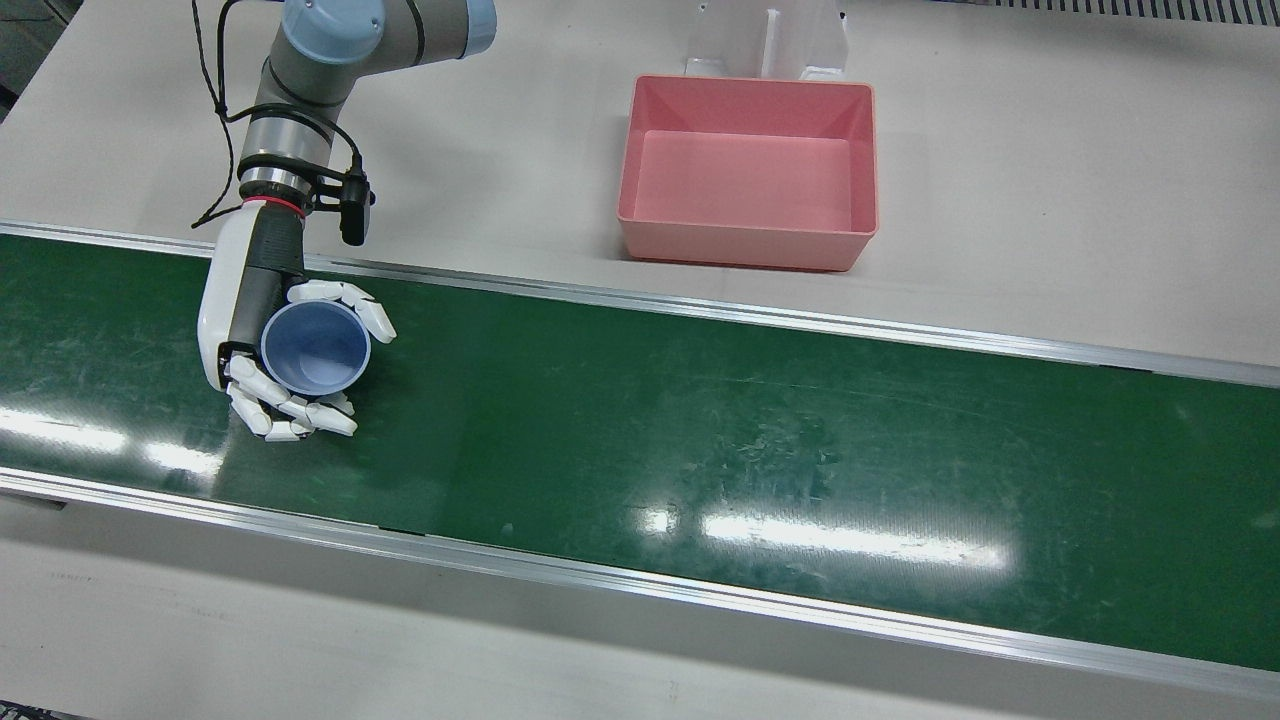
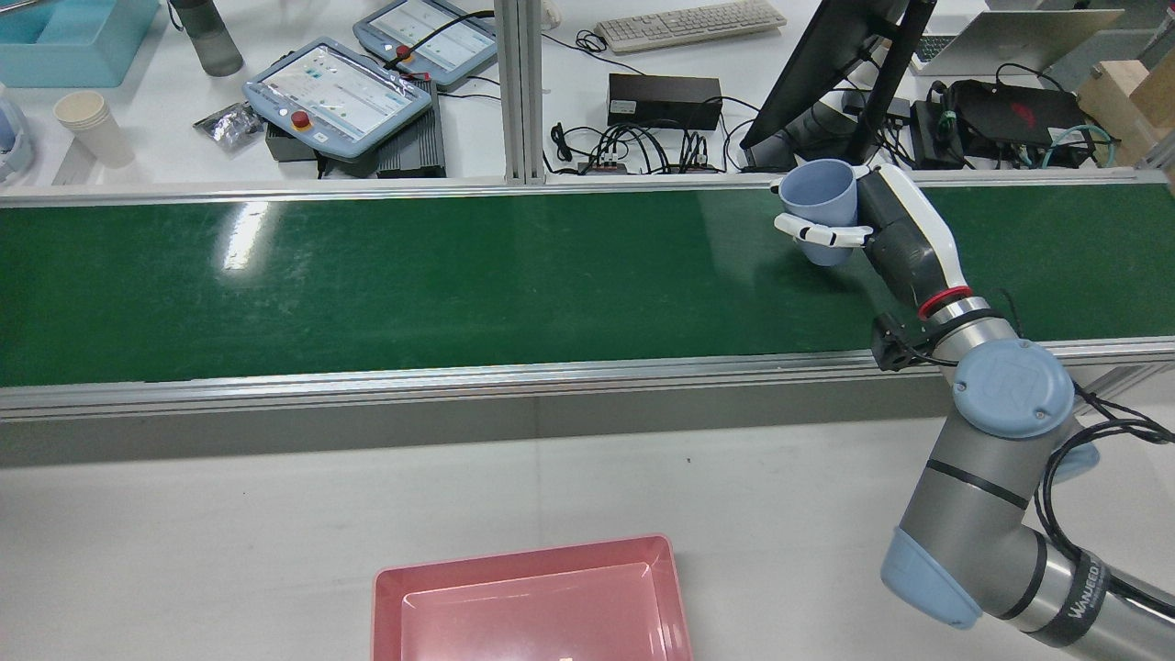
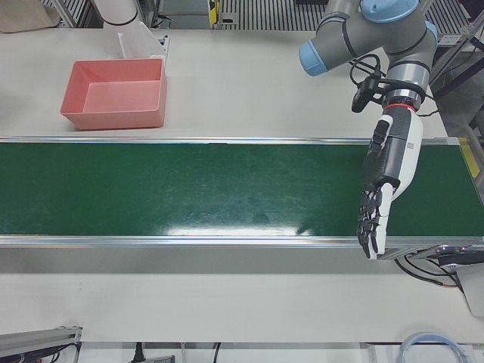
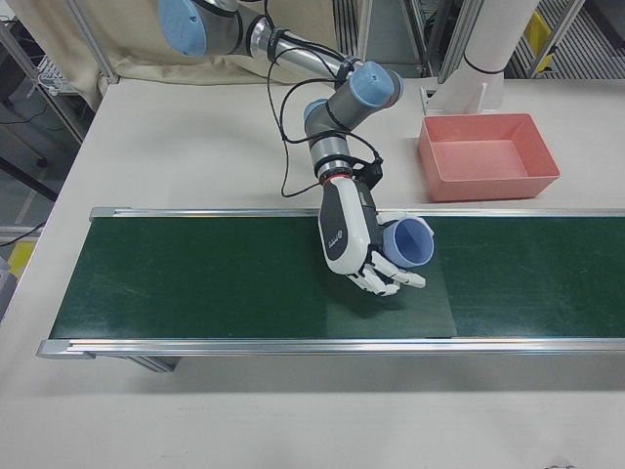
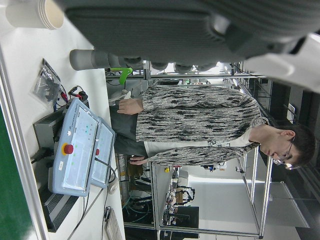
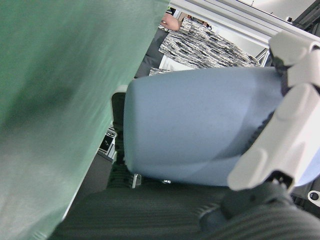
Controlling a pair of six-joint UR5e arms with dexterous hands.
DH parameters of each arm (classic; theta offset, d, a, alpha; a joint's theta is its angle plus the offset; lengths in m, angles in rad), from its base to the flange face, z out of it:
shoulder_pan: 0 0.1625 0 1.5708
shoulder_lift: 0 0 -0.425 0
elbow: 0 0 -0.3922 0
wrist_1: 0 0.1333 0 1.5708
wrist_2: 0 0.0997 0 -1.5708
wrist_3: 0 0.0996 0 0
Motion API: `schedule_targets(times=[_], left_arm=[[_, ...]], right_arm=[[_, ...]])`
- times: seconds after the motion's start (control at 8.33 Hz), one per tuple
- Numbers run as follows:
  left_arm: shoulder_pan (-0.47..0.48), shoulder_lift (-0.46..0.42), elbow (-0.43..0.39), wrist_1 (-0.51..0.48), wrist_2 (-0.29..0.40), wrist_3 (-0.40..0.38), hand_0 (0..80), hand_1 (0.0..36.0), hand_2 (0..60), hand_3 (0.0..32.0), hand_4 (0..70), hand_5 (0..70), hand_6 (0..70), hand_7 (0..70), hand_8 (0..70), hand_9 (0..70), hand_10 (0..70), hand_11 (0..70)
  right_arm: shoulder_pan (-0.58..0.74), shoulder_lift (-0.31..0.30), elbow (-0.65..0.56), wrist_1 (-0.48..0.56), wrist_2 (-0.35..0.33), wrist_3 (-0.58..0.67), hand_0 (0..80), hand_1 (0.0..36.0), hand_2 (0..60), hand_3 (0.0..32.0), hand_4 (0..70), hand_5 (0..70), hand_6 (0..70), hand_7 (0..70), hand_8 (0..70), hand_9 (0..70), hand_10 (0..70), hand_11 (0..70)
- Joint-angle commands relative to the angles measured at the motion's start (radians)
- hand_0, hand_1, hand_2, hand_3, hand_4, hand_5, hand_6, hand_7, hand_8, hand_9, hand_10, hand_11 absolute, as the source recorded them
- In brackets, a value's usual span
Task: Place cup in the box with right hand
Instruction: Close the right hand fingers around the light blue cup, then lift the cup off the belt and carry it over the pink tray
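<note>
Cup point(image 1: 316, 348) lifted in right robot hand point(image 1: 262, 345), carry to box pending.
Green belt point(image 1: 700, 420) crossed the table point(image 1: 1050, 180); pink box point(image 1: 750, 170) sat empty, well apart from the cup. Fingers wrapped the upright blue cup, held above the belt. Next move likely needs transport over the box, then release. Left robot hand point(image 3: 384, 197) hung open, empty.

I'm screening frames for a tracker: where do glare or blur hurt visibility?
Front view: bright lamp reflections streak the green belt near its front rail; the blue cup in the right hand stays sharp. Rear view: a smaller glare patch on the belt's left. Right hand view: belt smeared, cup close and soft.
</note>
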Motion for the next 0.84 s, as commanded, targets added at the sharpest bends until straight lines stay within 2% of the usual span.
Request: schedule_targets(times=[0.0, 0.12, 0.24, 0.36, 0.6, 0.72], left_arm=[[0.001, 0.000, 0.001, 0.000, 0.000, 0.000, 0.0, 0.0, 0.0, 0.0, 0.0, 0.0, 0.0, 0.0, 0.0, 0.0, 0.0, 0.0], [0.001, 0.000, 0.001, 0.000, 0.000, 0.000, 0.0, 0.0, 0.0, 0.0, 0.0, 0.0, 0.0, 0.0, 0.0, 0.0, 0.0, 0.0], [-0.001, 0.000, -0.001, 0.000, 0.000, 0.000, 0.0, 0.0, 0.0, 0.0, 0.0, 0.0, 0.0, 0.0, 0.0, 0.0, 0.0, 0.0], [-0.001, 0.000, -0.001, 0.000, 0.000, 0.000, 0.0, 0.0, 0.0, 0.0, 0.0, 0.0, 0.0, 0.0, 0.0, 0.0, 0.0, 0.0], [0.001, 0.000, -0.001, 0.001, 0.000, 0.000, 0.0, 0.0, 0.0, 0.0, 0.0, 0.0, 0.0, 0.0, 0.0, 0.0, 0.0, 0.0], [-0.001, 0.000, -0.001, 0.001, 0.000, 0.000, 0.0, 0.0, 0.0, 0.0, 0.0, 0.0, 0.0, 0.0, 0.0, 0.0, 0.0, 0.0]], right_arm=[[0.028, -0.063, 0.254, -0.063, -0.002, -0.057, 41.0, 29.8, 60.0, 0.0, 70.0, 12.3, 43.2, 70.0, 70.0, 70.0, 45.9, 63.6], [0.023, -0.075, 0.348, -0.072, -0.002, -0.086, 41.2, 28.9, 60.0, 0.0, 70.0, 12.1, 42.9, 70.0, 70.0, 70.0, 44.9, 62.2], [-0.006, -0.075, 0.432, -0.073, 0.000, -0.138, 40.6, 26.6, 60.0, 0.0, 70.0, 11.8, 42.7, 70.0, 70.0, 70.0, 45.0, 62.4], [-0.068, -0.072, 0.498, -0.073, 0.003, -0.203, 40.1, 25.0, 60.0, 0.0, 70.0, 11.5, 42.6, 70.0, 70.0, 70.0, 45.2, 62.6], [-0.247, -0.040, 0.508, -0.069, 0.008, -0.274, 43.3, 24.4, 60.0, 0.0, 70.0, 11.4, 42.5, 70.0, 70.0, 70.0, 44.9, 62.1], [-0.350, -0.038, 0.505, -0.057, 0.021, -0.342, 41.1, 22.3, 60.0, 0.0, 70.0, 11.1, 42.7, 70.0, 70.0, 70.0, 46.3, 64.0]])
